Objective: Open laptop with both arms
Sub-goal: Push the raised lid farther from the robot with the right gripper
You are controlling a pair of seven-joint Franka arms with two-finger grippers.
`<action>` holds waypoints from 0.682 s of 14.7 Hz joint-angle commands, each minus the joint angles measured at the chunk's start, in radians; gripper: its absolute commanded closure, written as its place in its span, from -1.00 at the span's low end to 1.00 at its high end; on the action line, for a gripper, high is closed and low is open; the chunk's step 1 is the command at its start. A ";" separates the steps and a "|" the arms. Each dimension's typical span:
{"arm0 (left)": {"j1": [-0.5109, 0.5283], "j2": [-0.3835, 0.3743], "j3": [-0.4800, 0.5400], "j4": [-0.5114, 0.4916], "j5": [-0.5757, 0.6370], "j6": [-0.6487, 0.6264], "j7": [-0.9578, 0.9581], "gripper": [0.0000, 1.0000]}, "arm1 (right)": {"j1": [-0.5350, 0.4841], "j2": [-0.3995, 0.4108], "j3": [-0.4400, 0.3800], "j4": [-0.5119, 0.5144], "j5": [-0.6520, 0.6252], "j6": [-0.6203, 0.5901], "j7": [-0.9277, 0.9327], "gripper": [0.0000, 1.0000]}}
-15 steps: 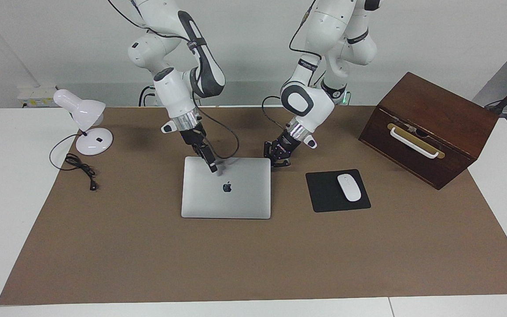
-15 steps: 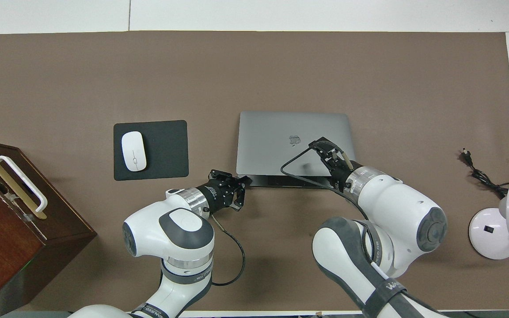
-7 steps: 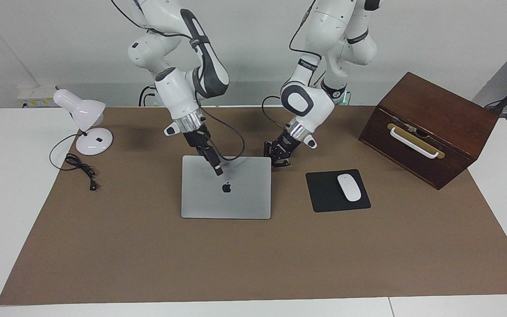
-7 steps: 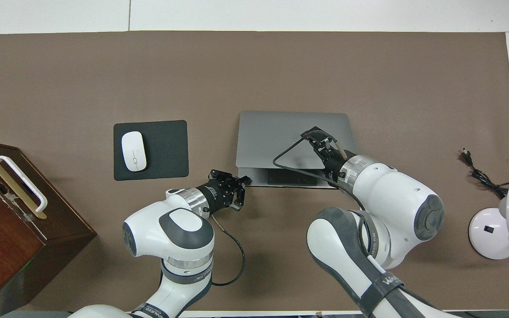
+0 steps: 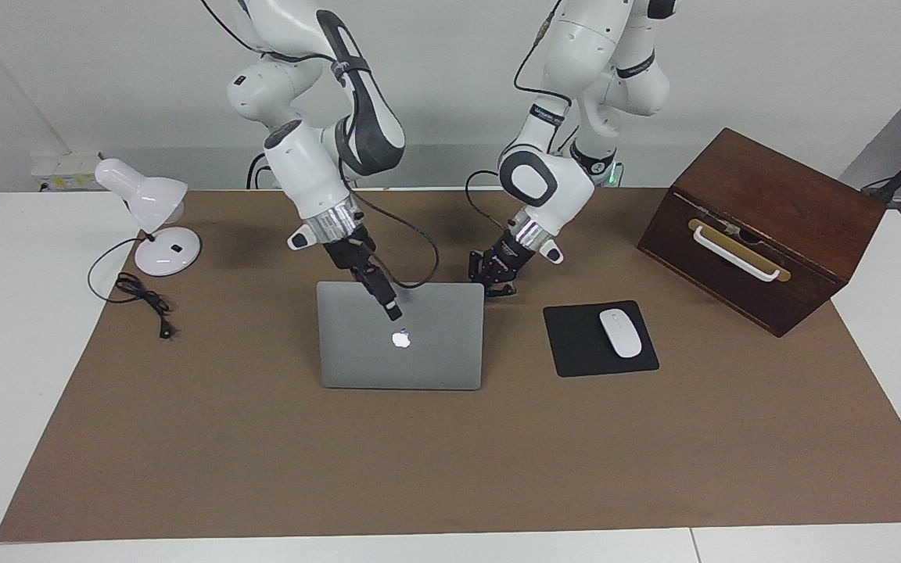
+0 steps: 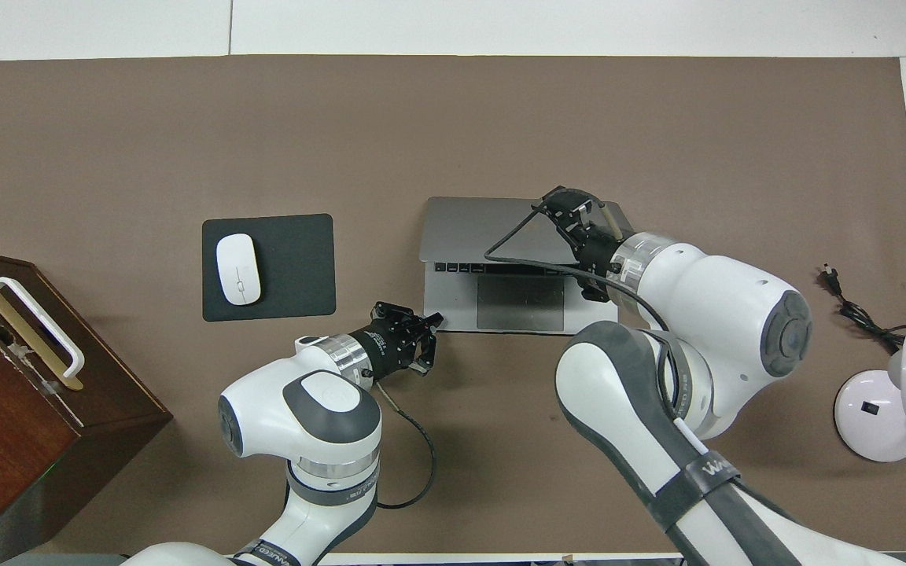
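The silver-grey laptop (image 5: 419, 360) stands partly open in the middle of the brown mat, its lid tilted up with the apple logo on the outer face. The overhead view shows the raised lid (image 6: 484, 224), a strip of black keyboard (image 6: 500, 268) and the grey trackpad (image 6: 520, 303). My right gripper (image 5: 386, 303) is at the lid's raised edge, one finger lying on the outer face; it also shows in the overhead view (image 6: 579, 218). My left gripper (image 5: 497, 281) is low, open, at the base's corner nearest the robots toward the left arm's end; it also shows in the overhead view (image 6: 426, 343).
A black mouse pad (image 5: 576, 348) with a white mouse (image 5: 620, 333) lies beside the laptop toward the left arm's end. A brown wooden box (image 5: 763, 227) with a white handle stands farther toward that end. A white desk lamp (image 5: 157, 227) and its cable (image 5: 141, 301) are at the right arm's end.
The right gripper has risen with the lid's edge, and the lid has swung from nearly flat to well open, uncovering keyboard and trackpad. The left gripper has stayed at the base's corner.
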 commanded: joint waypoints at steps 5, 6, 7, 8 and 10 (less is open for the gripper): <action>-0.007 0.043 0.009 0.022 -0.026 0.019 0.031 1.00 | -0.033 0.067 -0.012 0.121 0.034 -0.077 -0.022 -1.00; -0.005 0.043 0.009 0.022 -0.026 0.019 0.029 1.00 | -0.041 0.073 -0.013 0.135 0.034 -0.095 -0.022 -1.00; -0.005 0.043 0.009 0.022 -0.026 0.019 0.031 1.00 | -0.045 0.078 -0.016 0.152 0.034 -0.116 -0.022 -1.00; -0.005 0.043 0.009 0.022 -0.026 0.019 0.031 1.00 | -0.045 0.090 -0.033 0.170 0.033 -0.139 -0.022 -1.00; -0.005 0.043 0.009 0.022 -0.027 0.019 0.029 1.00 | -0.051 0.095 -0.053 0.197 0.033 -0.184 -0.035 -1.00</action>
